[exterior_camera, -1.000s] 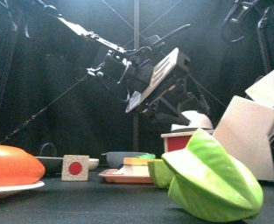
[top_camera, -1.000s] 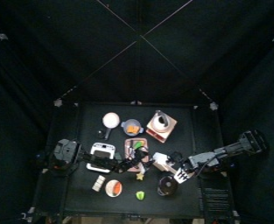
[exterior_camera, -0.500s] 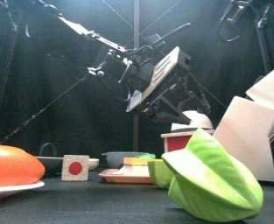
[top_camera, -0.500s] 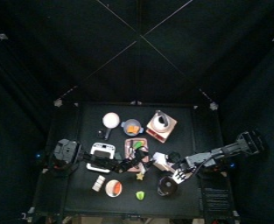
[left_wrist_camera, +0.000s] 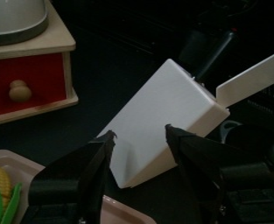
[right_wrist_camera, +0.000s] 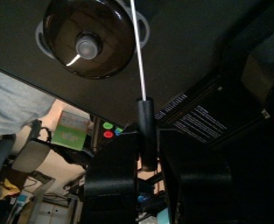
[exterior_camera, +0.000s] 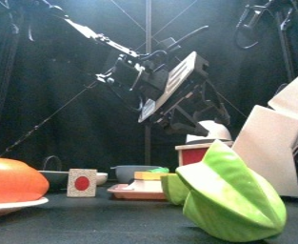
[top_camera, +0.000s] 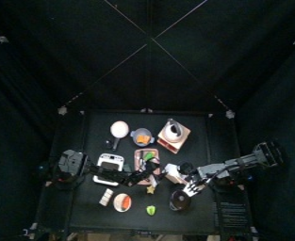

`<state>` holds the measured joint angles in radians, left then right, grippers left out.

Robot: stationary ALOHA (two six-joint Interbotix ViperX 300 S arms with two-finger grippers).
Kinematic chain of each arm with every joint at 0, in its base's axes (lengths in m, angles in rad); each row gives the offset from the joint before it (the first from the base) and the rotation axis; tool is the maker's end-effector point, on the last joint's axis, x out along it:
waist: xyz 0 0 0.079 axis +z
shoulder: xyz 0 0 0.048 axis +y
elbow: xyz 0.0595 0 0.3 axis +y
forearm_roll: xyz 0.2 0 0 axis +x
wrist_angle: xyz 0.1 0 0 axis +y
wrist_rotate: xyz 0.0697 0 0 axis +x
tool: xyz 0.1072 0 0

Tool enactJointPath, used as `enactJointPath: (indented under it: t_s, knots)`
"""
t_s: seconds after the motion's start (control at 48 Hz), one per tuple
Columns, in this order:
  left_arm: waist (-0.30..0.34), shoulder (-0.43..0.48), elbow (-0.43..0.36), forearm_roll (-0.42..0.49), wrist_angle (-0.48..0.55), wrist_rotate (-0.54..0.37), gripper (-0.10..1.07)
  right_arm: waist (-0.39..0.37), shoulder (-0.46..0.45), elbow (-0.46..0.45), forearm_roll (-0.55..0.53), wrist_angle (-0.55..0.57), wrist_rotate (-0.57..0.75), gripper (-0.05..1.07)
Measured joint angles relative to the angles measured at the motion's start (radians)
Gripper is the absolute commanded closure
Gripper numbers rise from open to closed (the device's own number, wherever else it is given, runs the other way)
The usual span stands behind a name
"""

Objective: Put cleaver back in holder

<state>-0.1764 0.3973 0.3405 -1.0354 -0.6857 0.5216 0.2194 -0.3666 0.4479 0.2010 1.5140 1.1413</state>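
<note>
The white wedge-shaped holder (left_wrist_camera: pixel 163 122) stands on the table, and my left gripper (left_wrist_camera: pixel 139 133) is open with one jaw on each side of its lower part. The cleaver's white blade (left_wrist_camera: pixel 254 75) is near the holder's top corner at a slant, and its black handle (left_wrist_camera: pixel 205 42) points away. In the right wrist view I see the blade edge-on (right_wrist_camera: pixel 139 52), and my right gripper (right_wrist_camera: pixel 145 144) is shut on the handle (right_wrist_camera: pixel 144 118). The front view shows the holder (exterior_camera: pixel 268 143) at the right with the blade (exterior_camera: pixel 295 91) above it. From above, both grippers meet near the holder (top_camera: pixel 173 172).
A red and white grinder (left_wrist_camera: pixel 22 52) stands beside the holder. A dark pan with a lid (right_wrist_camera: pixel 90 37) lies close to the right gripper. A green toy vegetable (exterior_camera: pixel 228 195) and an orange one on a plate (exterior_camera: pixel 11 179) fill the front edge. A person's light sleeve (right_wrist_camera: pixel 8 114) shows past the table's edge.
</note>
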Motion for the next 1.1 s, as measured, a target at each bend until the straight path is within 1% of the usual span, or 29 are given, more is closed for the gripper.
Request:
enactJointPath:
  t_s: [0.146,0.292,0.75,1.104]
  knots:
    - [0.002,0.0,0.0,0.002,0.0,0.002,0.11,-0.02,0.031,-0.009,0.002,0.002,-0.094,0.58]
    - [0.002,0.0,0.0,0.002,0.0,0.002,0.11,-0.052,0.058,-0.015,0.003,0.002,-0.149,0.58]
    - [-0.002,0.005,-0.002,0.002,0.0,0.003,0.11,-0.098,0.06,-0.015,-0.023,-0.011,-0.167,0.58]
    - [0.0,0.008,-0.005,0.009,0.0,0.002,0.11,-0.121,0.074,-0.02,0.008,-0.014,-0.167,0.58]
